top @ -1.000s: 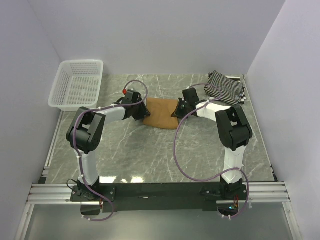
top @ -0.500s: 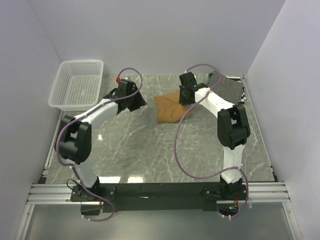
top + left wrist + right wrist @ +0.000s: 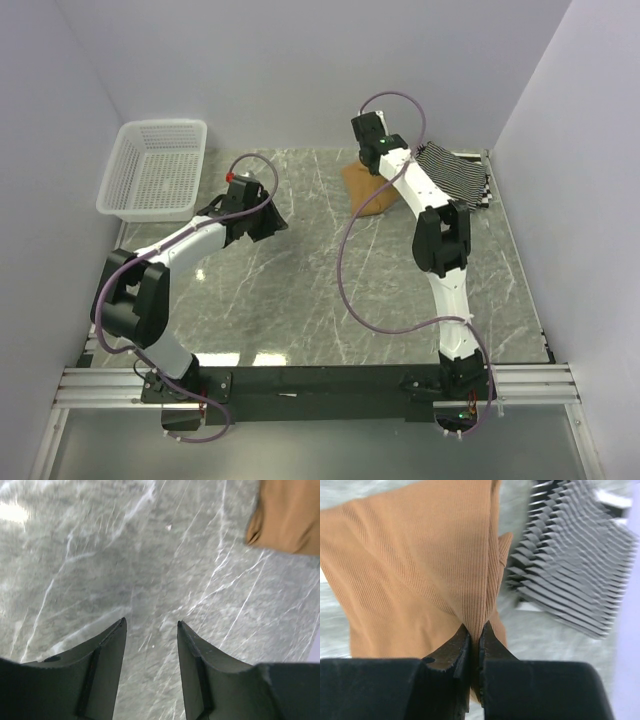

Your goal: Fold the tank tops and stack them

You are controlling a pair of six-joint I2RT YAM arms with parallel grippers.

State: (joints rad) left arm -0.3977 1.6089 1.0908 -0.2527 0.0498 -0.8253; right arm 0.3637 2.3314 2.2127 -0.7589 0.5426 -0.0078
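My right gripper (image 3: 368,160) is shut on a pinched fold of the plain tan-brown tank top (image 3: 372,192), which hangs from it above the far table. The right wrist view shows the jaws (image 3: 475,630) pressed together on the ribbed tan fabric (image 3: 420,565). The bold black-and-white striped tank top (image 3: 455,175) lies folded at the far right, just right of the tan one; it also shows in the right wrist view (image 3: 570,570). The thin multicolour striped top cannot be made out. My left gripper (image 3: 275,222) is open and empty over bare table (image 3: 150,625); the tan top's edge (image 3: 287,515) lies ahead to its right.
A white plastic mesh basket (image 3: 155,170) stands at the far left of the grey marble table (image 3: 300,290). White walls close in the left, back and right sides. A purple cable loops beside each arm.
My right gripper has lifted the tan top and carried it up and back toward the striped top. My left gripper rose and shifted slightly to the left.
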